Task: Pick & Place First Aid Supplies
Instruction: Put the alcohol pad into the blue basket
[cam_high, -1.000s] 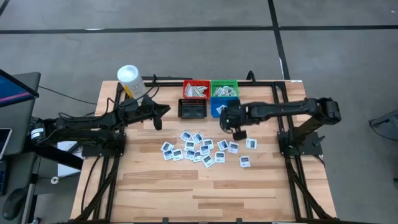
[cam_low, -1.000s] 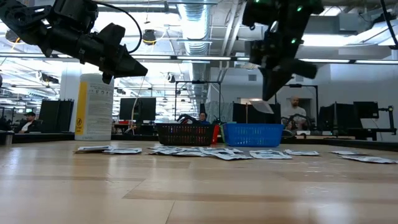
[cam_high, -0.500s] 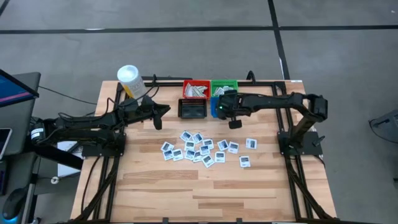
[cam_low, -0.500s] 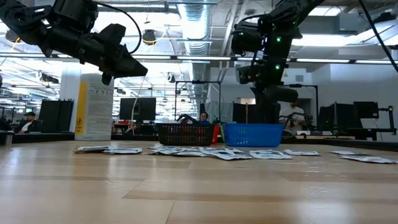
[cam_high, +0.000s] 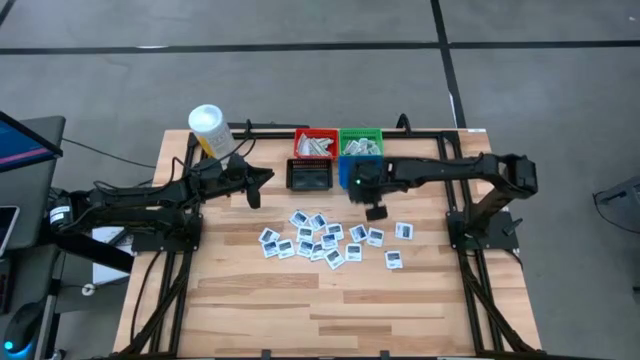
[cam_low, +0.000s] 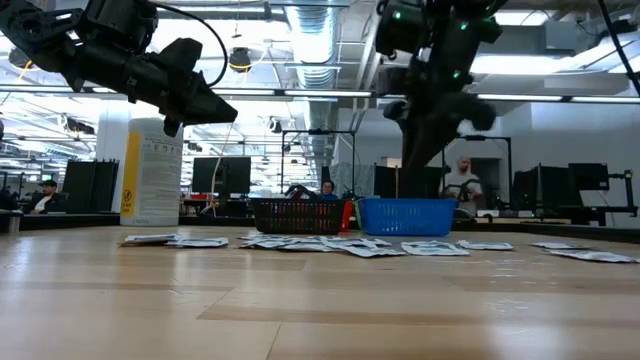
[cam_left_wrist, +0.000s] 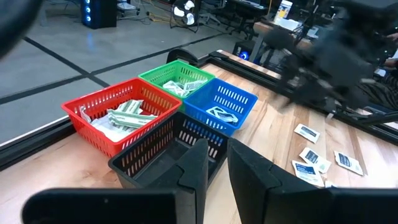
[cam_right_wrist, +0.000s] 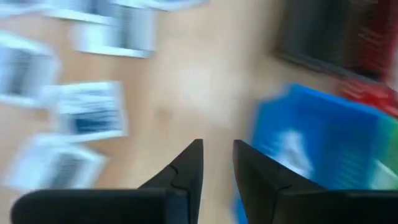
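Several small white first aid packets lie flat on the wooden table, near its middle; they also show in the left wrist view. My right gripper hangs above the table at the near side of the blue bin, pointing steeply down, open and holding nothing. A white packet lies inside the blue bin. My left gripper waits in the air left of the bins, nearly level, its fingers a narrow gap apart and holding nothing.
Red and green bins holding pale strips stand at the far side, with a black bin in front of the red one. A white tub with a yellow label stands at the far left. The near half of the table is bare wood.
My right gripper, which had a white packet hanging from its fingers, has swung toward the table's left and far side over the blue bin. The packet no longer hangs from it. The gripper has since drawn back a little toward the near side.
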